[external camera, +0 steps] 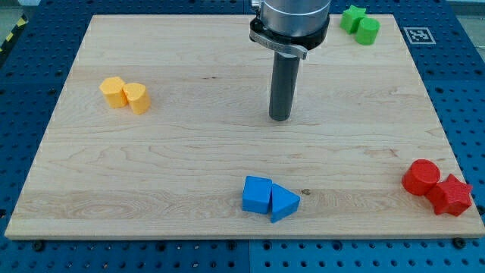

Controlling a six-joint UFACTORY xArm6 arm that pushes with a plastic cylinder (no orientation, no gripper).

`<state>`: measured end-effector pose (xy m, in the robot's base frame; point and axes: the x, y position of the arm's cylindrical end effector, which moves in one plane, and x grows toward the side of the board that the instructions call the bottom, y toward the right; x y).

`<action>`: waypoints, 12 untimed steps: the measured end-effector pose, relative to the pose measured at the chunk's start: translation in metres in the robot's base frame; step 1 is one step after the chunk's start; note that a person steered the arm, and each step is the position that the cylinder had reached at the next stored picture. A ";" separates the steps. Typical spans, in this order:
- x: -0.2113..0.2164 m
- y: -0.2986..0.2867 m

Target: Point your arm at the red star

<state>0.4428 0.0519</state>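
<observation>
Board (189, 167) fills most of your view, pale wood on a blue perforated table (23, 258). Arm (292, 19) comes in at the view's top, right of centre, and ends in a dark rod; my tip (280, 118) sits on bare wood a bit above board centre, touching no block. No jaws on this rig for you to check, just the rod, and it has hold of nothing. Blocks sit in four pairs, each pair touching or nearly so. Red pair is at the view's bottom right corner: red cylinder (420, 177), then the red star (452, 195) just to its lower right at the board's edge, well apart from the tip. Blue pair is at the view's bottom centre, below the tip: blue cube (257, 194) and blue wedge (283, 203) to its right. Yellow pair is at the view's left: two yellow blocks (114, 91) (137, 98), shapes you can't quite make out. Green pair is at the view's top right: green star (352, 17) and green cylinder (368, 30). Small black-and-white marker (417, 34) lies beyond the board's top right corner.
</observation>
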 end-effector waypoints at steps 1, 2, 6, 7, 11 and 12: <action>0.000 0.000; 0.019 0.000; 0.066 0.085; 0.095 0.108; 0.175 0.132; 0.175 0.152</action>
<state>0.6176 0.2040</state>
